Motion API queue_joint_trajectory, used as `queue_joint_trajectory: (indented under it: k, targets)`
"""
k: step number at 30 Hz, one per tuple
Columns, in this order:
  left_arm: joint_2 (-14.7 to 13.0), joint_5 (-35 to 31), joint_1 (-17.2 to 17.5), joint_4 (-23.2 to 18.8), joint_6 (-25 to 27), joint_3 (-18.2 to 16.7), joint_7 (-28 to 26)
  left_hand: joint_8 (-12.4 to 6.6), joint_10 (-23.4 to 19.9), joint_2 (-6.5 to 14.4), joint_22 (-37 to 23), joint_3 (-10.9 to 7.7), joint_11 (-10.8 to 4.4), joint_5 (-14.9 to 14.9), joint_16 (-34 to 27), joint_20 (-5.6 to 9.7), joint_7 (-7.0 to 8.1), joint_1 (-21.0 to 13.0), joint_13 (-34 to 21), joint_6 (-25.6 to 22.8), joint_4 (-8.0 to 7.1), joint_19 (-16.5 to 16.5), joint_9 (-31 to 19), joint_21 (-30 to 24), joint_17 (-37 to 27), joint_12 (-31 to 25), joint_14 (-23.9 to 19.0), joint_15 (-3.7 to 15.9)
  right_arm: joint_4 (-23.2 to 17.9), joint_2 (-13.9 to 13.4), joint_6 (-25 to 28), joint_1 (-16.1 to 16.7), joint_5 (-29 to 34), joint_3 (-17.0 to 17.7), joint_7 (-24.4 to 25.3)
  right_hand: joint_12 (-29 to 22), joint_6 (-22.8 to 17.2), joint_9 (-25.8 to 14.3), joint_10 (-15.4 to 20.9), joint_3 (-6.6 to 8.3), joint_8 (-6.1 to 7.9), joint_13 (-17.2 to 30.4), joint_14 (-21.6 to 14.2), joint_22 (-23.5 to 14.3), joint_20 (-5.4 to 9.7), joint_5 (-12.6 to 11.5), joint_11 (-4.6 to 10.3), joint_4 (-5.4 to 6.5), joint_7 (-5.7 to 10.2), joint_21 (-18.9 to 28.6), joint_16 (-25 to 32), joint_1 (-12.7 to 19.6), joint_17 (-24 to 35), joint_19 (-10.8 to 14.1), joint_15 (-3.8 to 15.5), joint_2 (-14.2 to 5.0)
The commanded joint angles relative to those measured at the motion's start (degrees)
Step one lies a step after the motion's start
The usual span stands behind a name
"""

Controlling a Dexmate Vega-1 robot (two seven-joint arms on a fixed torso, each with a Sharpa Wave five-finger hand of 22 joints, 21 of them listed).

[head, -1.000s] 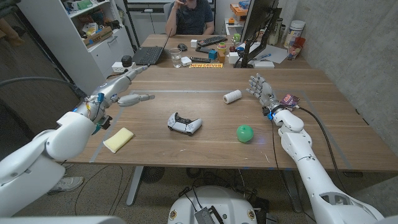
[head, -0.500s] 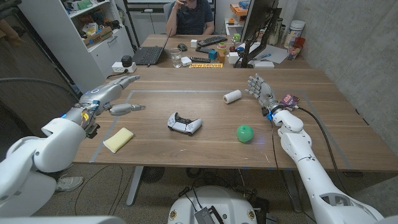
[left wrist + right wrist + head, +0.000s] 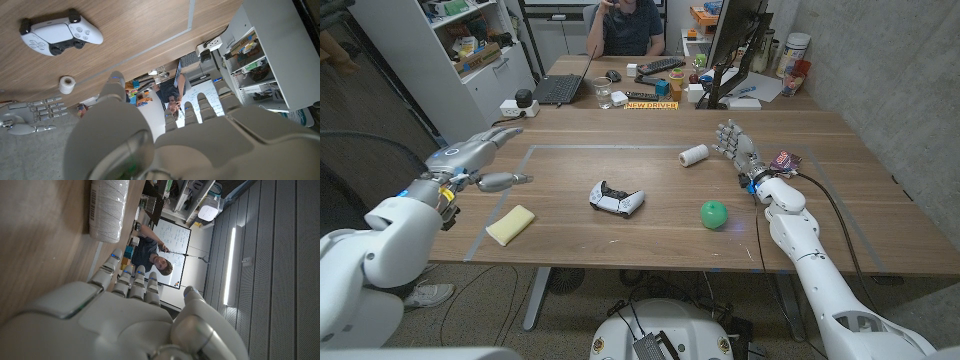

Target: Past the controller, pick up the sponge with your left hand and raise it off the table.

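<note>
The yellow sponge (image 3: 511,224) lies near the table's front left edge. The white game controller (image 3: 617,200) sits mid-table and shows again in the left wrist view (image 3: 61,36). My left hand (image 3: 480,157) hovers open over the left side of the table, behind the sponge and apart from it, fingers stretched out and thumb spread toward the controller. Its palm fills the lower part of the left wrist view (image 3: 165,140). My right hand (image 3: 738,146) stands open at the right, holding nothing; the right wrist view shows its fingers (image 3: 131,282) extended.
A white spool of string lies just left of the right hand, and a green ball (image 3: 714,214) sits front right. Beyond a tape line (image 3: 620,146), a laptop (image 3: 560,88), glass, keyboard and monitor crowd the far desk, where a person sits. Shelves stand far left.
My left arm has drawn back toward the table's left edge and nearer the sponge, hand still open. The right hand, sponge and controller have not moved.
</note>
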State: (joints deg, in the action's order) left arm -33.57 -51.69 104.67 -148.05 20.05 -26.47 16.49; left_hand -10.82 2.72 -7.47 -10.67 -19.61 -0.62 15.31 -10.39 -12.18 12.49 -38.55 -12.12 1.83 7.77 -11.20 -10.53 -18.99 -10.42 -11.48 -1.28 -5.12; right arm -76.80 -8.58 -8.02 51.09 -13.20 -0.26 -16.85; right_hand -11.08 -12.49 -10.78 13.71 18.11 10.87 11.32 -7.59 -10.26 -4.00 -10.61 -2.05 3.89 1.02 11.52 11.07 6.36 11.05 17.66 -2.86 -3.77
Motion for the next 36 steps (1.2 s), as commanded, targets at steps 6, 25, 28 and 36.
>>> queue_joint_trajectory:
  k: [6, 25, 28, 36]
  targets:
    - [2.0, -7.4, -2.0, 5.0, 0.1, 2.1, 3.7, -0.35, 0.9, -0.2, -0.1, 0.63, 0.18, 0.4, -0.3, -0.23, 0.05, -0.4, -0.3, -0.6, -0.14, 0.4, -0.2, 0.3, -0.2, -0.3, 0.4, 0.08, 2.0, 0.6, -1.0, -0.9, 0.7, -0.9, 0.3, -0.3, -0.1, -0.2, 0.3, -0.45, 0.34, 0.2, -0.5, -0.1, -0.41, -0.3, 0.00, -0.11, 0.25, 0.3, 0.5, -0.7, 0.2, -0.2, -0.05, 0.06]
    - [-1.0, -7.4, -2.9, 8.2, 2.5, 4.8, 5.5, -0.26, 1.3, 0.0, -0.1, 1.29, 0.51, 0.6, -0.3, -0.23, 0.06, -0.8, -0.3, -0.7, -0.29, 0.1, -0.2, 0.7, -0.1, -0.5, 0.5, -0.12, 3.3, 0.8, -1.2, -1.4, 1.0, -0.9, 0.2, -0.3, 0.0, -0.2, 0.2, -0.68, 0.34, 0.2, -0.6, -0.1, -0.54, -0.4, 0.02, -0.07, 0.34, 0.2, 0.5, -1.0, 0.1, -0.2, -0.13, 0.37]
    - [-1.5, -6.2, -2.9, 9.1, 2.4, 5.1, 5.7, -0.23, 1.4, 0.0, -0.1, 1.39, 0.58, 0.7, -0.3, -0.23, 0.06, -0.9, -0.3, -0.6, -0.29, 0.1, -0.2, 0.8, -0.1, -0.5, 0.6, -0.12, 3.4, 0.8, -1.3, -1.4, 1.1, -1.0, 0.1, -0.3, 0.0, -0.2, 0.2, -0.72, 0.34, 0.2, -0.6, -0.1, -0.56, -0.4, 0.02, -0.05, 0.36, 0.2, 0.5, -1.0, 0.1, -0.2, -0.13, 0.41]
    - [-3.7, -10.5, -2.9, 10.1, 6.5, 7.7, 7.0, -0.16, 1.6, -0.1, -0.1, 1.77, 0.61, 0.8, -0.4, -0.21, 0.05, -1.1, -0.3, -0.5, -0.33, -0.2, -0.2, 0.9, -0.1, -0.5, 0.4, -0.03, 3.8, 0.8, -1.2, -1.6, 1.3, -0.9, 0.1, -0.3, 0.0, -0.2, 0.2, -0.82, 0.35, 0.2, -0.6, -0.1, -0.58, -0.5, 0.04, 0.00, 0.35, 0.2, 0.5, -1.2, 0.1, -0.2, -0.08, 0.49]
